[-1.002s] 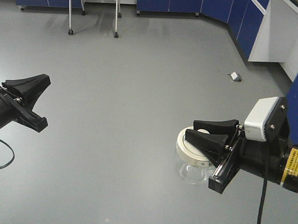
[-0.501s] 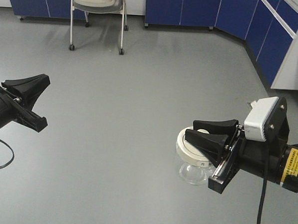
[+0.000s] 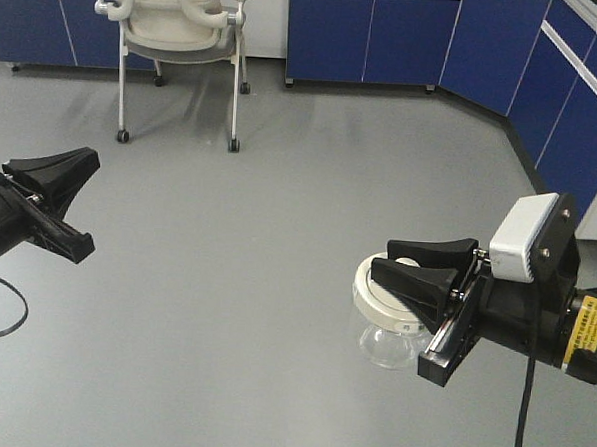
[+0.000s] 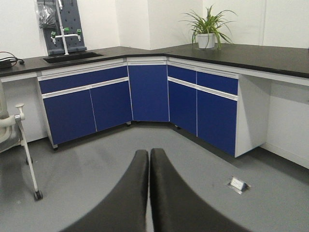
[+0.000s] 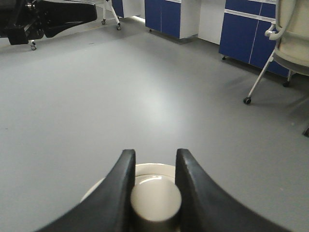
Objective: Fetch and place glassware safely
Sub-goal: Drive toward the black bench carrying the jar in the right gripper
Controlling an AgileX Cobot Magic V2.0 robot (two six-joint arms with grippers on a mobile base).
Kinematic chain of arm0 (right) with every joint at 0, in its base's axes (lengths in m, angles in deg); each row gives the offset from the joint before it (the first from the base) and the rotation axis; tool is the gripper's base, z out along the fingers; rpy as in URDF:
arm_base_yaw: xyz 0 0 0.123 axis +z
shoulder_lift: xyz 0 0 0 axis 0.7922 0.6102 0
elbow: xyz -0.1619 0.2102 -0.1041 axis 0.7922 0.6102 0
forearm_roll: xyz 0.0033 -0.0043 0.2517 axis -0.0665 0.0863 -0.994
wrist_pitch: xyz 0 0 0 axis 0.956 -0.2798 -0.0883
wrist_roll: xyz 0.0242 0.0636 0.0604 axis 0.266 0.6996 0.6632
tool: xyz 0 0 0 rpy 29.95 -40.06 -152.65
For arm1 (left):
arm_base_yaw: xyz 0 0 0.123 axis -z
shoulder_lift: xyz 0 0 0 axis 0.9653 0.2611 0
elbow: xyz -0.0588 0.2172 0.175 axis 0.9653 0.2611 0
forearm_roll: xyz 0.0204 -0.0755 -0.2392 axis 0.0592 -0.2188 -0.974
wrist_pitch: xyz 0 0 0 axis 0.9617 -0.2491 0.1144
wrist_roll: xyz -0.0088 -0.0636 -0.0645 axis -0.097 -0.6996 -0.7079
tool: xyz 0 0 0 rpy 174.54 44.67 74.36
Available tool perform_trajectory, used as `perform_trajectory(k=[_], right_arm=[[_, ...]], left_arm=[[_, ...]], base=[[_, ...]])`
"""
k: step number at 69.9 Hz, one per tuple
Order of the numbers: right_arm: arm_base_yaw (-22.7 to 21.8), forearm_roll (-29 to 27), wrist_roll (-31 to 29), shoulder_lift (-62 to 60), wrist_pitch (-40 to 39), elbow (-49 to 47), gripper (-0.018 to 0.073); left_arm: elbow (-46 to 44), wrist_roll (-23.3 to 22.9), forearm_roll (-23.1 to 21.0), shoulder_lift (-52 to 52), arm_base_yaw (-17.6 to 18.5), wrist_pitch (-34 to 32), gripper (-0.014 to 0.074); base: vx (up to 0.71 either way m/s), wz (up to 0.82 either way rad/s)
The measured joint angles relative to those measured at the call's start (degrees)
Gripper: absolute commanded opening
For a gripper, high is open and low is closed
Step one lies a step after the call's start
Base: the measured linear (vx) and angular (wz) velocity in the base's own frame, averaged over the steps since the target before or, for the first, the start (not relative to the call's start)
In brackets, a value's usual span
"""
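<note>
From the front, a bare grey floor (image 3: 259, 211) runs back to a row of blue cabinets (image 3: 368, 37) along the far wall and down the right side. A pale chair (image 3: 179, 27) on castors stands at the upper left. At the lower right the right gripper (image 3: 385, 256) reaches leftward, its fingers pinching the knob of a cream-white lid on a small clear jar (image 3: 379, 303). The glass body hangs below the lid; I cannot tell whether it touches the floor. At the left edge sits the left gripper (image 3: 90, 159), well apart from the jar.

The left wrist view shows the left gripper (image 4: 148, 154) at the bottom centre, fingers pressed together with nothing between them. Beyond it, blue cabinets turn a corner under a black counter (image 4: 251, 53), with a potted plant (image 4: 206, 29) at the upper right, a sink (image 4: 65, 55) at the upper left and a floor socket (image 4: 239, 184) at the lower right.

The right wrist view has the right gripper (image 5: 154, 153) at the bottom centre, gripping the round knob (image 5: 155, 199) from both sides, grey floor ahead.
</note>
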Motion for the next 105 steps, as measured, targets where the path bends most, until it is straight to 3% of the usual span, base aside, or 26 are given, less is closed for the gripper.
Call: perform_trajectory(k=[105], right_arm=[[0.0,0.0,0.0,0.0,0.29,0.0,-0.0001]], left_arm=[[0.0,0.0,-0.01,0.0,0.0,0.01,-0.0007]], base=[[0.53,0.01]])
